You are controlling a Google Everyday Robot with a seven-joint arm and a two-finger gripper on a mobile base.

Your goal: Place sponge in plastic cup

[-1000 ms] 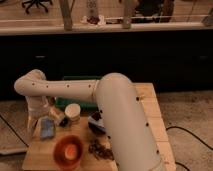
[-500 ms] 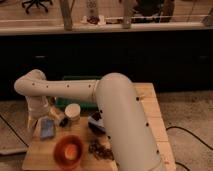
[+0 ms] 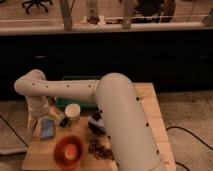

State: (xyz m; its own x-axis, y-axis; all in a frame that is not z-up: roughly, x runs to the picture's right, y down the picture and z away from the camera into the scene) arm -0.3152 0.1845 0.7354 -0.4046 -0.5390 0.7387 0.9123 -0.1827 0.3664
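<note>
**Sponge low at the left edge, cup not made out**

While the arm [image 3: 75, 89] reaches leftward across the wooden table [image 3: 152, 125], I place the gripper [image 3: 42, 122] at the table's left side, pointing down below the elbow bend. The sponge [image 3: 47, 127] is the blue block below its tip, long axis running roughly toward and away from me, tilted a little. I judge it is not held: the claw stands open above it and the sponge rests on the wood.

My trouble is the target: I cannot pick out a translucent green plastic cup anywhere. Just right of the sponge stands a cream-white cup [image 3: 73, 113], and near it in front sits an orange bowl [image 3: 68, 150]; neither is the one I want. A green tray [image 3: 75, 102] lies behind, partly hidden by the arm. Until the cup shows itself, I would judge the carry direction unsettled.
</note>
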